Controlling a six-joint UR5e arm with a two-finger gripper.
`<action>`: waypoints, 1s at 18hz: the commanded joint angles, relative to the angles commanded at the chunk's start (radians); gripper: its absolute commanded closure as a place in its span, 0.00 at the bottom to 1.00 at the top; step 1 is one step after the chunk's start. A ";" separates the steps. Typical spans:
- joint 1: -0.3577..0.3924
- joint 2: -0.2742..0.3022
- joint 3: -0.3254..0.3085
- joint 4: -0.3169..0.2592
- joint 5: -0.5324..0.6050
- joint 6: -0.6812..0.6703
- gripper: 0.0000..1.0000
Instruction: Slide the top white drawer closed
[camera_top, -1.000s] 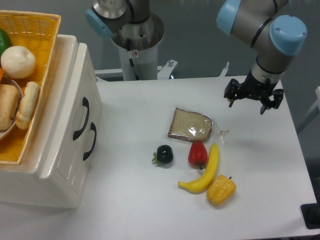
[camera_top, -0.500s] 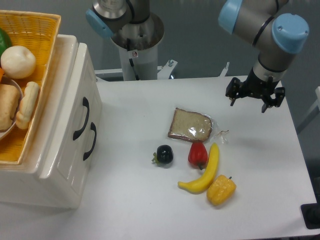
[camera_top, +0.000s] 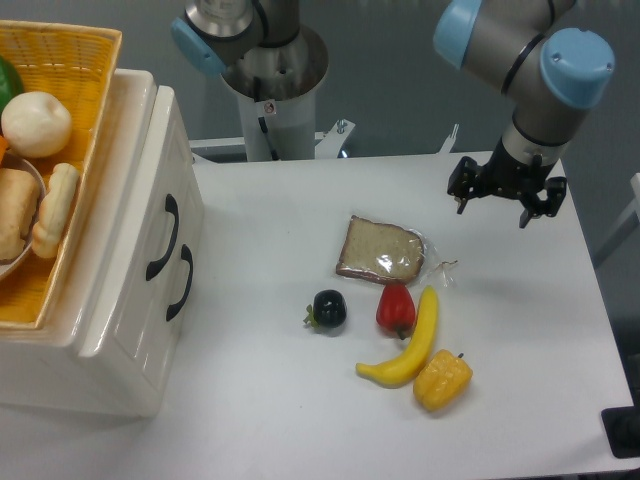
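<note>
**Long reach to the top drawer**

My gripper (camera_top: 505, 204) hangs above the counter (camera_top: 270, 400) at the far right, jaws released and holding nothing. The top drawer (camera_top: 150, 215) sits in the cream cabinet (camera_top: 100, 340) at the left edge, well apart from me, its black handle (camera_top: 163, 238) just above the lower drawer's matching handle (camera_top: 180, 283). From this angle I cannot tell how far it stands out, if at all. To do this well, I plan to cross above the bread (camera_top: 380, 251), the dark fruit (camera_top: 328, 308), the red pepper (camera_top: 396, 308), the banana (camera_top: 408, 345) and the yellow pepper (camera_top: 442, 379), then come down level with the upper handle. I would press flat on the drawer face beside that handle and push straight in, square to the front so it doesn't jam, keeping off the lower handle
</note>
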 joint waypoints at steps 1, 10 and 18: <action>0.000 0.002 0.002 0.000 0.000 0.000 0.00; -0.012 0.003 0.000 0.000 0.000 -0.003 0.00; -0.005 0.003 0.000 0.000 0.000 0.000 0.00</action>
